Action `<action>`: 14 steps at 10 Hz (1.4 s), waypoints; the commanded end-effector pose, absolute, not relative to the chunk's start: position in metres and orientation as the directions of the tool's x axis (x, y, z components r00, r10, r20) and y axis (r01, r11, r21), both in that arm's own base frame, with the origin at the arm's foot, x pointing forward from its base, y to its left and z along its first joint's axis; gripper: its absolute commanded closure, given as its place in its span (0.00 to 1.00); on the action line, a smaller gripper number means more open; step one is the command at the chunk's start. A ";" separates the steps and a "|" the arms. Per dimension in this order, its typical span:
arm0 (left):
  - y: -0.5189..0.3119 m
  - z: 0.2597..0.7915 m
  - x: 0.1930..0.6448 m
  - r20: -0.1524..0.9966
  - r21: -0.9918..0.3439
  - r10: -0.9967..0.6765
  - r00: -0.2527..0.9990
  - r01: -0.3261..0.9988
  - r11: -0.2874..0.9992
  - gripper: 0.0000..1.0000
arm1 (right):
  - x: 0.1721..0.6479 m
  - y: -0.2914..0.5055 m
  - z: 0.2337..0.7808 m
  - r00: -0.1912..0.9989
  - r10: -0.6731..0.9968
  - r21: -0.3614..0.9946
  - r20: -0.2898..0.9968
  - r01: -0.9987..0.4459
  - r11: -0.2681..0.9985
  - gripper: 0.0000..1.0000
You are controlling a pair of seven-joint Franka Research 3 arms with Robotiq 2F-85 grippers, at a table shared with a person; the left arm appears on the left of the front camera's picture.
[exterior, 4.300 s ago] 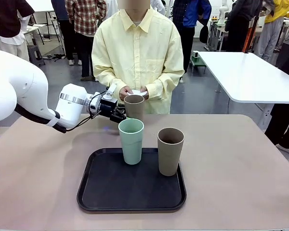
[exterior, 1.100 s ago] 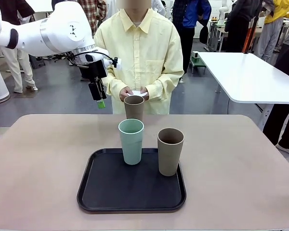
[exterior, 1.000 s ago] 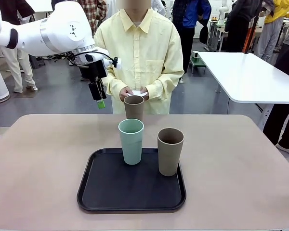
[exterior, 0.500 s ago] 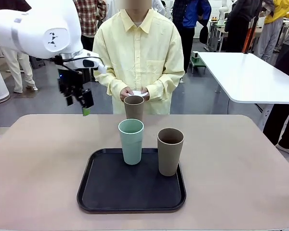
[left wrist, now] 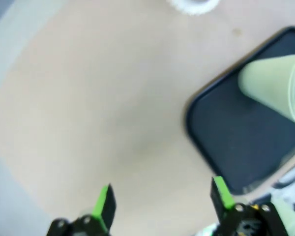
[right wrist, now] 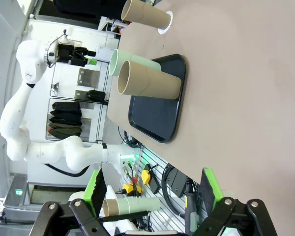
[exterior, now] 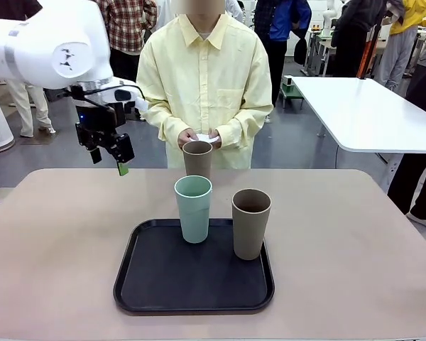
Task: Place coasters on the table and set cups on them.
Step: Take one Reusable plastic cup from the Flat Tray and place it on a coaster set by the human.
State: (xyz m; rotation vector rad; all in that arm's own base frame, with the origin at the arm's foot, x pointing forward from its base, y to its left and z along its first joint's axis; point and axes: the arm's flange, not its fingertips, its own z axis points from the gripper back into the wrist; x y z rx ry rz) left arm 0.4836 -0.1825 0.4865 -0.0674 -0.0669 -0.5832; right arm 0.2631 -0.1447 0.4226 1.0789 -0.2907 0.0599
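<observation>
One taupe cup (exterior: 197, 158) stands on the pinkish table (exterior: 355, 241) beyond the tray, in front of the person; a white scalloped coaster (right wrist: 165, 23) lies under that cup (right wrist: 145, 14). The mint cup (exterior: 193, 208) and the other taupe cup (exterior: 251, 222) stand upright on the black tray (exterior: 194, 288). White coasters (exterior: 203, 137) are held in the person's hands. My left gripper (exterior: 108, 160) hangs open and empty, high above the table's far left. In its wrist view my left gripper (left wrist: 162, 204) looks down on bare table, the mint cup (left wrist: 278, 88) and a coaster's edge (left wrist: 194, 5). My right gripper (right wrist: 152, 187) is open, high and far from the cups.
The person (exterior: 206, 78) stands at the far edge, close behind the far cup. A white table (exterior: 369, 106) stands at the back right, with other people behind it. Bare tabletop lies left and right of the tray (right wrist: 160, 113).
My left gripper has moved away from the far taupe cup, risen, and swung left and slightly down, away from the person. Cups and tray have not moved.
</observation>
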 end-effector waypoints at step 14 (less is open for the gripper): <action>0.196 0.379 0.356 0.528 -0.844 0.106 0.843 0.506 0.177 0.00 | 0.264 -0.146 0.423 0.956 -0.099 0.865 0.275 -0.201 0.460 0.00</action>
